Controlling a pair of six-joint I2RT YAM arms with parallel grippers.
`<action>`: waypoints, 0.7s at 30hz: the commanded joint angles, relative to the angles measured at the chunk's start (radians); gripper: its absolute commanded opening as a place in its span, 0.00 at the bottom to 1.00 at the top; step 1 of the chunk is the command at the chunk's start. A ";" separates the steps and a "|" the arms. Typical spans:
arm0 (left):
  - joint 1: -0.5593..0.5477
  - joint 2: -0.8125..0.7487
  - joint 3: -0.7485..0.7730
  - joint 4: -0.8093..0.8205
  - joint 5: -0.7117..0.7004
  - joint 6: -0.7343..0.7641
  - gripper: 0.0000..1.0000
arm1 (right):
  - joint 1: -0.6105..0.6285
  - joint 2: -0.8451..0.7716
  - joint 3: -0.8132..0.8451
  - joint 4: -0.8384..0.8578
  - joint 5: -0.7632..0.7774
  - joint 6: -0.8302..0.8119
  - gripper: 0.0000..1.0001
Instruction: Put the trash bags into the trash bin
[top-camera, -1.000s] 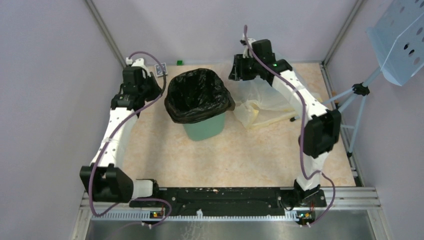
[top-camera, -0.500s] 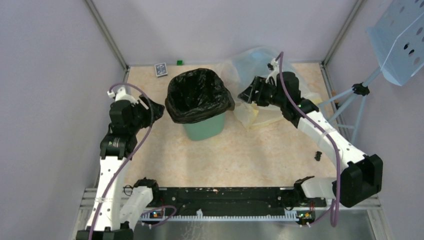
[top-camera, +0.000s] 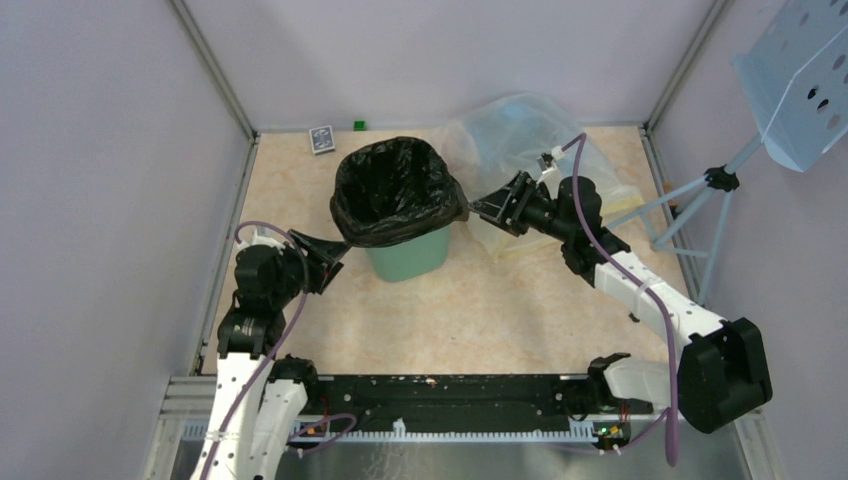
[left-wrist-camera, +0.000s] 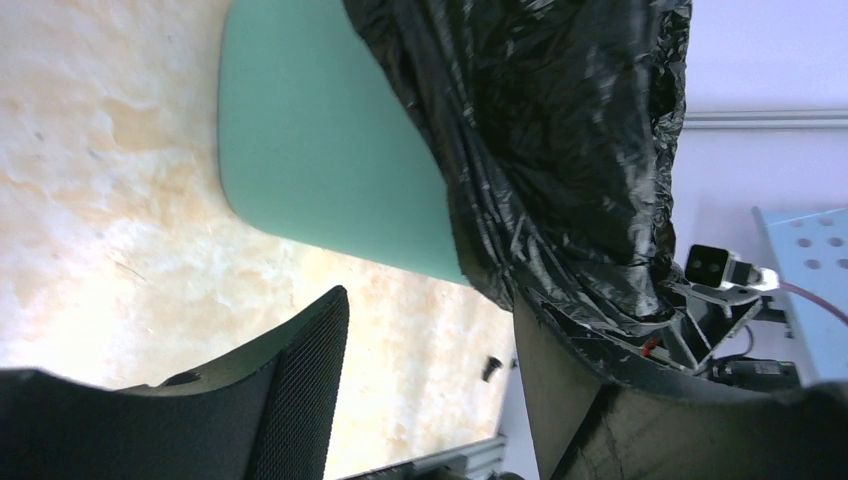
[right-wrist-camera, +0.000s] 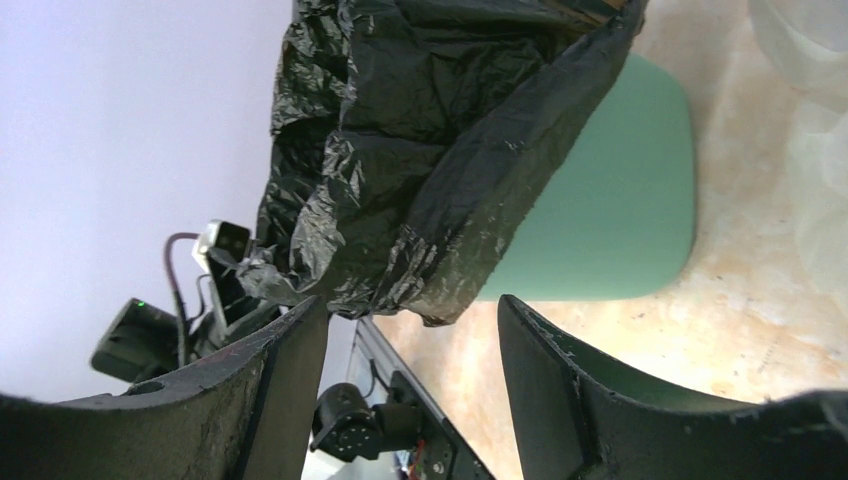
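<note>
While both arms reach in from the near edge, neither has hold of anything: left fingers (top-camera: 330, 256) are spread wide, right fingers (top-camera: 492, 207) spread too. Black bag (top-camera: 392, 190) sits in the green bin (top-camera: 410, 255) as a liner, mouth open, top folded out over the rim and hanging partway down the sides. Bin stands upright mid-bench (top-camera: 480, 310).

Left fingers are at the bag's near-left corner and right fingers at its right side, one set either side of the bin.

- **Left wrist view:** the bag's loose hem drops to the tip of one finger and looks to be touching it. The other finger is clear of it, with bare green wall and bench showing in the gap.
- **Right wrist view:** the crinkled hem hangs right at the mouth of the gap, not pinched.
- **Overhead:** can't resolve either of those, but it alone shows the bag's open mouth.

Behind the right arm a clear plastic bag (top-camera: 520, 130) lies crumpled on the bench. Farther back by the wall are a small card box (top-camera: 321, 139) and a green cube (top-camera: 358, 124).
</note>
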 joint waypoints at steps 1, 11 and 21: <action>0.004 -0.017 -0.036 0.156 0.054 -0.108 0.64 | 0.001 0.029 0.002 0.150 -0.036 0.075 0.62; 0.004 0.021 -0.090 0.295 0.096 -0.149 0.65 | 0.037 0.106 0.001 0.214 -0.034 0.101 0.59; 0.003 0.038 -0.119 0.349 0.075 -0.166 0.51 | 0.055 0.164 0.011 0.252 -0.043 0.122 0.45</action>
